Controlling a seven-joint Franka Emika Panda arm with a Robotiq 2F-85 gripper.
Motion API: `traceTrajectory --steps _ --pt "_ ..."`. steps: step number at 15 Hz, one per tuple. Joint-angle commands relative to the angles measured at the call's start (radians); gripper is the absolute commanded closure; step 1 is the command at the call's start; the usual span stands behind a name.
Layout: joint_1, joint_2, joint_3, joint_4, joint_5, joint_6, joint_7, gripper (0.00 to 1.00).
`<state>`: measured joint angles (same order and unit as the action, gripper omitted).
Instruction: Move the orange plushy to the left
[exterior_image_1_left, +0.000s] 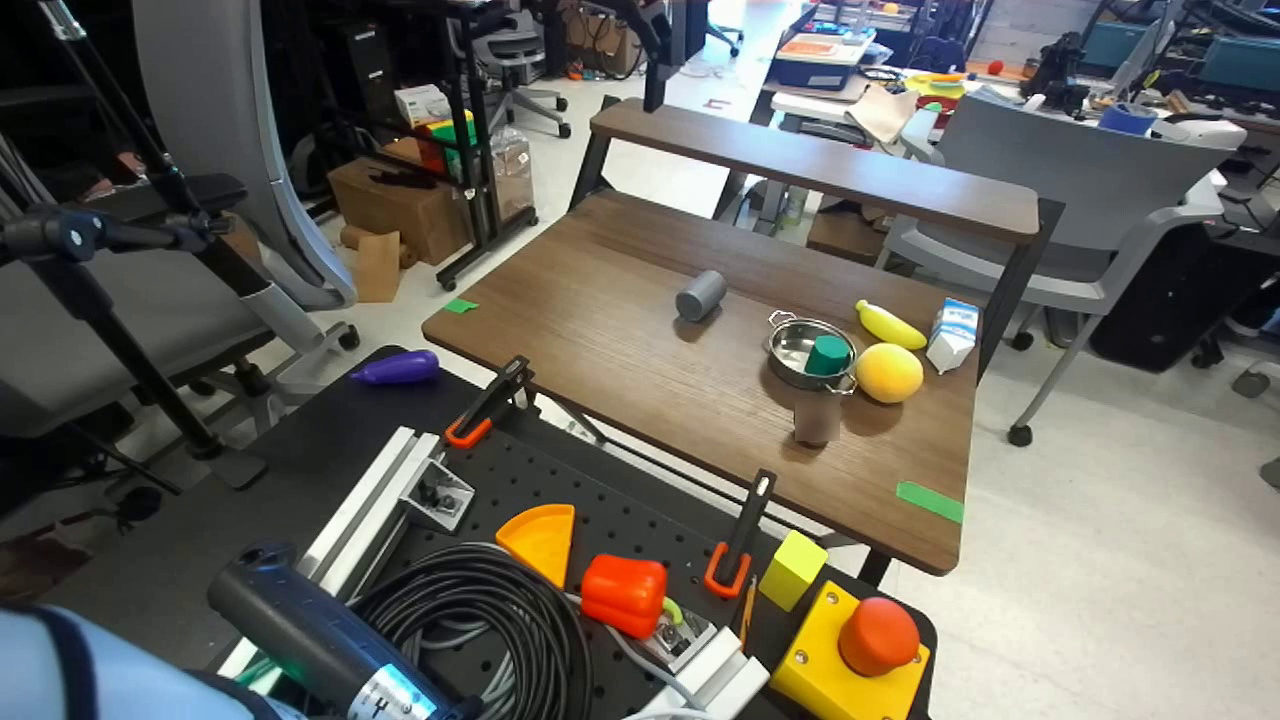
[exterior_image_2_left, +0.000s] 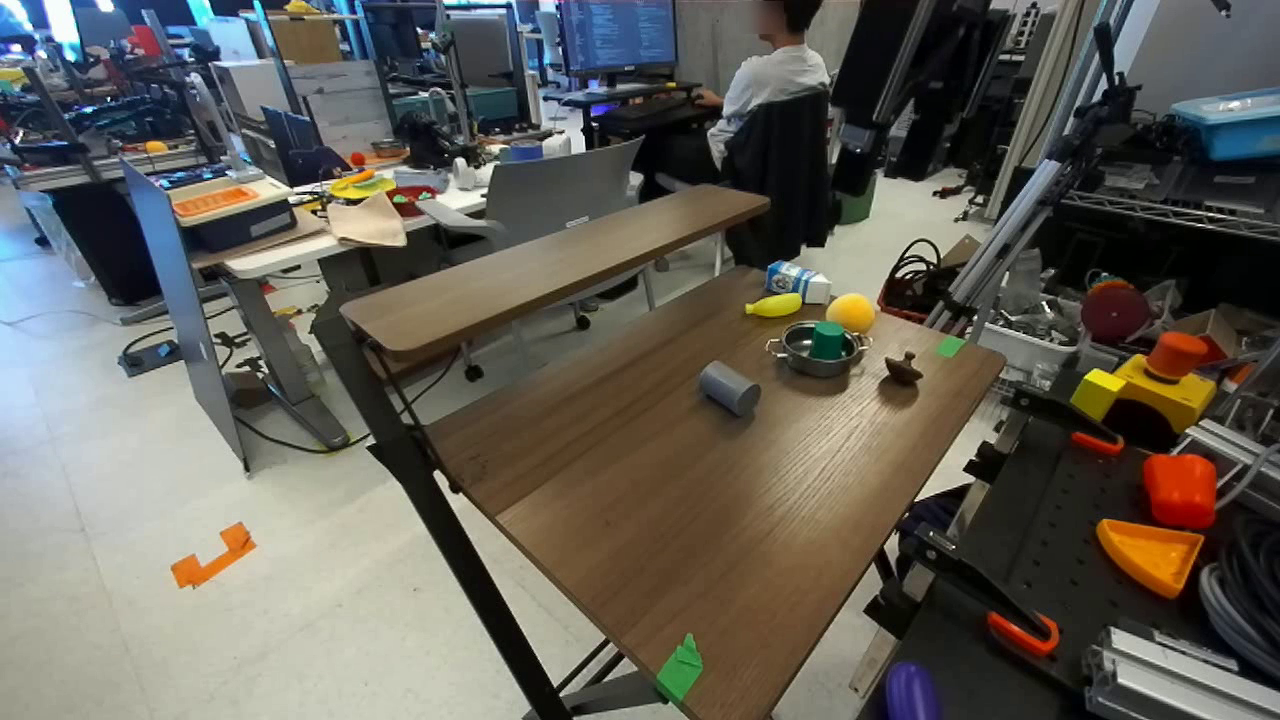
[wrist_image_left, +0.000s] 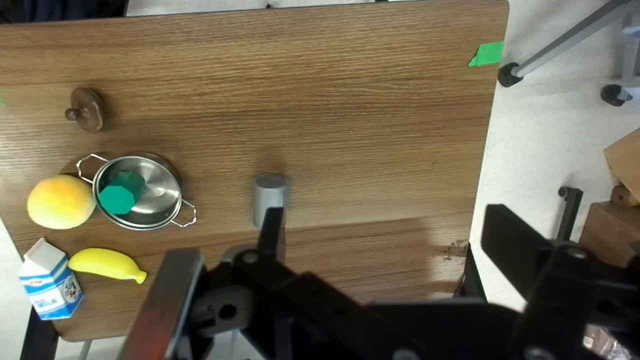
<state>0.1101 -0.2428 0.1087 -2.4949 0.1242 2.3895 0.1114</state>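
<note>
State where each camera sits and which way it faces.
Wrist view: above the table, looking down on it; the open end effector occupies the bottom.
In an exterior view: over the pegboard, facing across the table to its shelf; the dark shape at the top is likely the end effector.
In an exterior view: off the table end opposite the orange plushy, looking roughly lengthwise toward it; the dark form at the top is likely the same.
Both exterior views share the pegboard and shelf; all three show the orange plushy.
</note>
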Motion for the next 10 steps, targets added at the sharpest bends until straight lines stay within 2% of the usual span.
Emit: traceTrajectory --steps 1,6,10 --pt "-0.002 0.032 -0.027 0.019 0.071 0.037 -0.013 0.0" --pt "-0.015 0.076 -0.058 0.022 0.146 0.096 -0.007 0.0" --pt "-0.05 0.129 -0.08 0.037 0.154 0.144 0.043 0.0"
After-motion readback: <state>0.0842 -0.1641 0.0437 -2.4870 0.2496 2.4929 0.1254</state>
